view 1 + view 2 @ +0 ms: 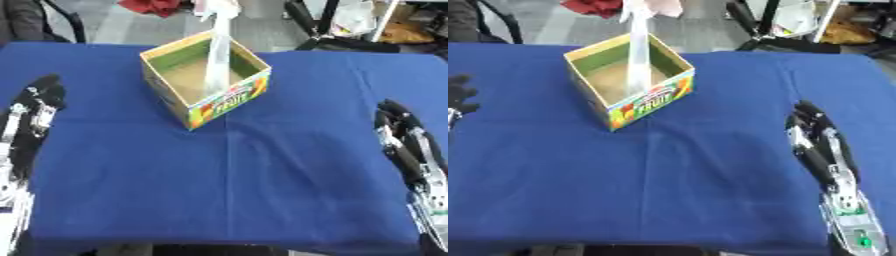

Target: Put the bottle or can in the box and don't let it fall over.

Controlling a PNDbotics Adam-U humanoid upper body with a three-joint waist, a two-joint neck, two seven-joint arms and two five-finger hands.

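Nearest, both robot hands over the blue cloth counter: left hand and right hand, fingers straight and apart, holding nothing. Farther back stands the open cardboard box, printed fruit sides, green inside walls, brown floor. A tall pale bottle stands upright inside it, a white spray head at its top. Placement looks done; the bottle is already let go.

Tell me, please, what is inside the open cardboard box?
Inside the box a tall pale object stands upright, with a white spray head at its top. The brown floor beside it looks bare; the near walls hide the nearest part.
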